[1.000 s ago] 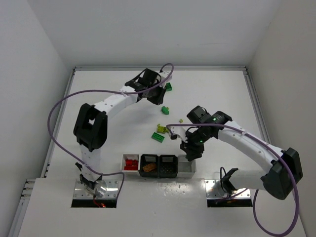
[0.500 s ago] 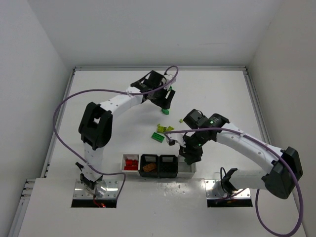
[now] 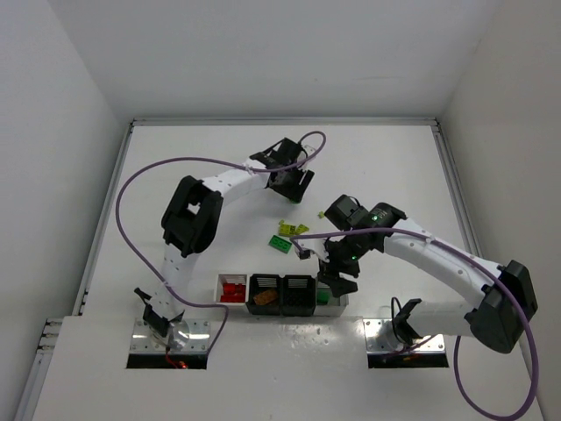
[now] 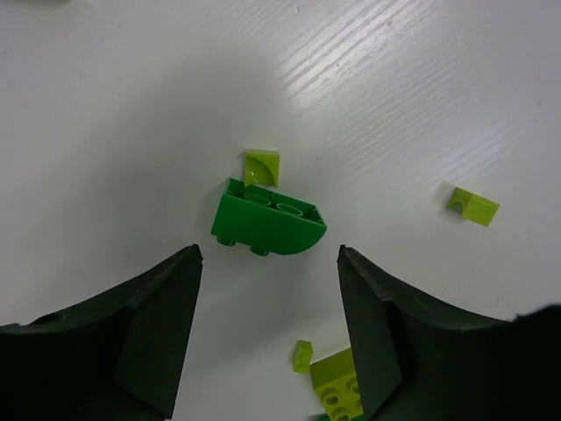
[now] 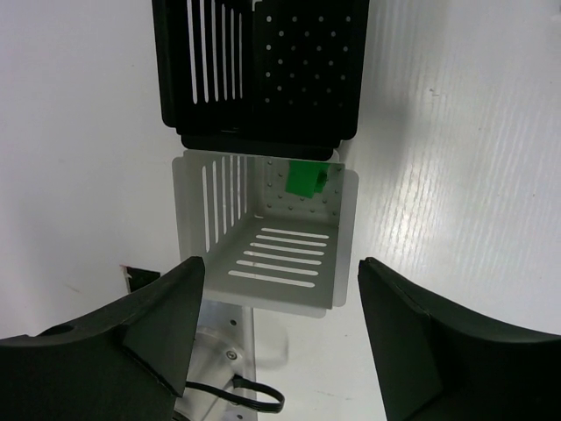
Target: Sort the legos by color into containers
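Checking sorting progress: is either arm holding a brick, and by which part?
Nothing is held. The left fingers are open above a green brick lying on the table; the right fingers are open over the white bin.

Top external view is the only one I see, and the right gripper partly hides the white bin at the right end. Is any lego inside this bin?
Observer: Yes, one green lego lies in the white bin, against the wall shared with the black bin.
Operator: Does the right gripper hold something?
Observer: No, it is open and holds nothing.
Operator: And under the left gripper?
Observer: It is open over a green rounded brick; a small yellow-green piece touches that brick.
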Robot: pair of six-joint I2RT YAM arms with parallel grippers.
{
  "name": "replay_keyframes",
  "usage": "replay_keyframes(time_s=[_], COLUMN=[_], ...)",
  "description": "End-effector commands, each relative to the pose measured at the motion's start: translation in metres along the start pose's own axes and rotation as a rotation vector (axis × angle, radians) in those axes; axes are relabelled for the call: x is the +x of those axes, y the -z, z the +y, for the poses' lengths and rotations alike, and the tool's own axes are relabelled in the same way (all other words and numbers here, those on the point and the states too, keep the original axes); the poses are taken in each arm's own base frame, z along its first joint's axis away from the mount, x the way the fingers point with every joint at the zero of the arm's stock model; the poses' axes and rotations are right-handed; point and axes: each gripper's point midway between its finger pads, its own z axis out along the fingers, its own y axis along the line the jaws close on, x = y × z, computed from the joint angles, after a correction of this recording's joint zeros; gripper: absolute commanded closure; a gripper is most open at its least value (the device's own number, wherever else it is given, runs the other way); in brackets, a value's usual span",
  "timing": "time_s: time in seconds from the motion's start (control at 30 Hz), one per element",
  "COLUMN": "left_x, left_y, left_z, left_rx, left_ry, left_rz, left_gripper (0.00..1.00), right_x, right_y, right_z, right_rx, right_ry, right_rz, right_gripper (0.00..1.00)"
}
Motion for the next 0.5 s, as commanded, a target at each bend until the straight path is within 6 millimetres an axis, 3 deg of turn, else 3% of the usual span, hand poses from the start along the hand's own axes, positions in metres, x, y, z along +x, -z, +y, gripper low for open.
replay_keyframes(time_s=[0.0,0.2,0.47], left_x=[-0.016,-0.008,-0.016], left_y=[0.004,-0.009,-0.019], left_z=[-0.003,0.000,-0.006], left_rx=[-0.021,-0.033,0.002], left_ry=[0.018,0.019,0.018], left_rz=[-0.040,-0.009,-0.019], left_gripper=[0.31,0.32,0.32], right_x=[-0.009,-0.011,-0.010], right_y=[0.002,0.004,0.006], right_z=[-0.005,-0.010,-0.015], right_rx=[0.024,0.046,0.071], right_ry=[0.023,0.004,-0.009], right_rz=[-0.025,-0.034,-0.032], right_gripper=[0.29,0.29,0.29])
